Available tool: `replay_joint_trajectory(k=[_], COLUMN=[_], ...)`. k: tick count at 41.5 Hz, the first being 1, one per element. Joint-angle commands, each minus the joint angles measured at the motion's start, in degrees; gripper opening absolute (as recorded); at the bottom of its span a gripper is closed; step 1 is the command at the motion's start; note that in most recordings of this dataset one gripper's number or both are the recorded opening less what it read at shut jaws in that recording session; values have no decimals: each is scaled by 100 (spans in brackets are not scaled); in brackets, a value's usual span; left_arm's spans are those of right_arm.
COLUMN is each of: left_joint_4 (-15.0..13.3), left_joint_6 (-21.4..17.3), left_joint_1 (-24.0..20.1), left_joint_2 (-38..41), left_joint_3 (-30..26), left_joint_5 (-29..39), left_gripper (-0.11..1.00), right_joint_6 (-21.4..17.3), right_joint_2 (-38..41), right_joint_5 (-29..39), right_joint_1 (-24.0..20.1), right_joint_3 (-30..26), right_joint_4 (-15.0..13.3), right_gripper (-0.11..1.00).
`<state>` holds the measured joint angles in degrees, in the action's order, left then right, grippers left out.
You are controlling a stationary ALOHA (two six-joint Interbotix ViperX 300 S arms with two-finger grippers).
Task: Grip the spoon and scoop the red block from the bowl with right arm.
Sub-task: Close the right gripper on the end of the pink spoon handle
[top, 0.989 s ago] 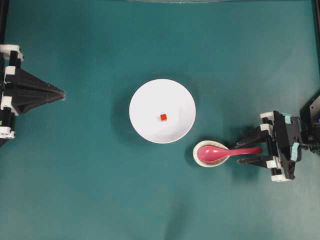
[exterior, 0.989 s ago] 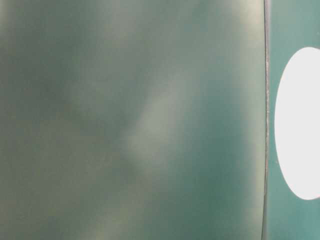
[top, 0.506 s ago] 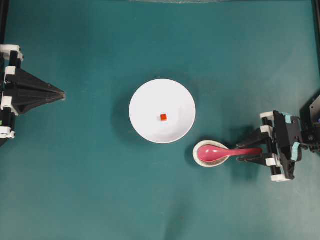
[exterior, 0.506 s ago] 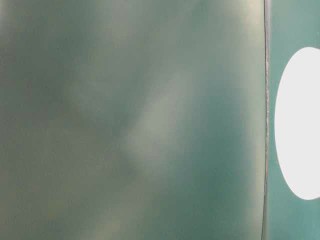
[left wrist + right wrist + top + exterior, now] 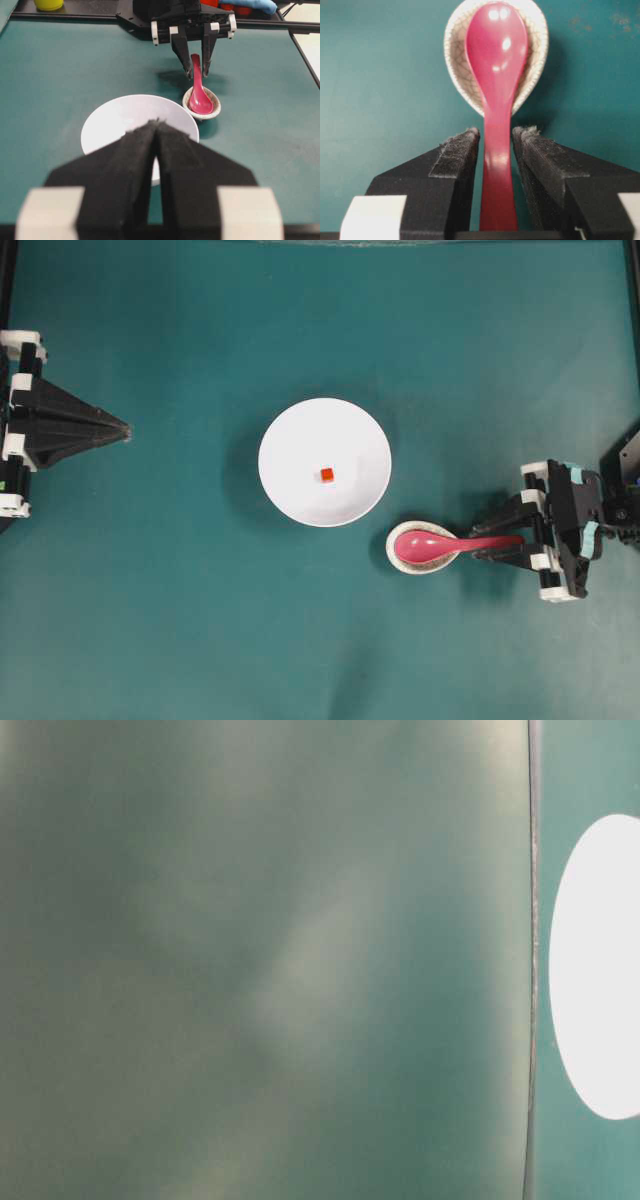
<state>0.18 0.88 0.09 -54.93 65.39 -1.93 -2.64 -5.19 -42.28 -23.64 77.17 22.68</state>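
The magenta spoon [image 5: 425, 545] lies with its scoop in a speckled rest, its handle pointing right. My right gripper [image 5: 478, 544] straddles that handle, fingers level with it. In the right wrist view the spoon [image 5: 497, 60] runs between the pads [image 5: 457, 155], and a thin strip of table shows on each side, so the right gripper [image 5: 496, 132] is open. The white bowl [image 5: 285, 440] stands left of the spoon with the red block [image 5: 327, 474] at its centre. My left gripper [image 5: 125, 428] rests shut at the far left; in its own view the left gripper [image 5: 157, 122] hides the block.
The speckled egg-shaped rest [image 5: 394, 552] sits just right of the bowl's lower rim. In the left wrist view a yellow object [image 5: 48, 4] and a blue one [image 5: 252, 5] lie beyond the table's far edge. The table-level view shows only blur and the bowl [image 5: 600, 970].
The right gripper's fingers have narrowed in around the spoon handle. The spoon, bowl, block and left arm have not moved.
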Motion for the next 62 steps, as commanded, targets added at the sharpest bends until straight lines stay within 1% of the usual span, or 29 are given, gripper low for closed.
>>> replay_joint_trajectory(k=[1, 29, 32, 40, 55, 62], left_joint_4=[9, 9, 9, 9, 9, 9], left_joint_6=[-9, 0, 0, 0, 0, 0], left_joint_1=[9, 0, 9, 9, 9, 0], left_joint_2=[35, 44, 44, 44, 35, 35], left_joint_3=[-141, -141, -141, -141, -141, -141], left_joint_5=[-26, 9, 0, 9, 9, 9], left_gripper=[0, 0, 0, 0, 0, 0], right_joint_6=[9, 35, 35, 44, 44, 44], right_joint_2=[-35, -35, -35, -26, -35, -105], right_joint_5=[-70, -88, -88, -88, -88, -62], right_joint_1=[-26, -26, -26, -26, -26, -18], right_joint_3=[-70, -114, -114, -114, -123, -237], right_joint_4=[53, 62, 62, 62, 62, 62], right_gripper=[41, 40, 38, 27, 25, 25])
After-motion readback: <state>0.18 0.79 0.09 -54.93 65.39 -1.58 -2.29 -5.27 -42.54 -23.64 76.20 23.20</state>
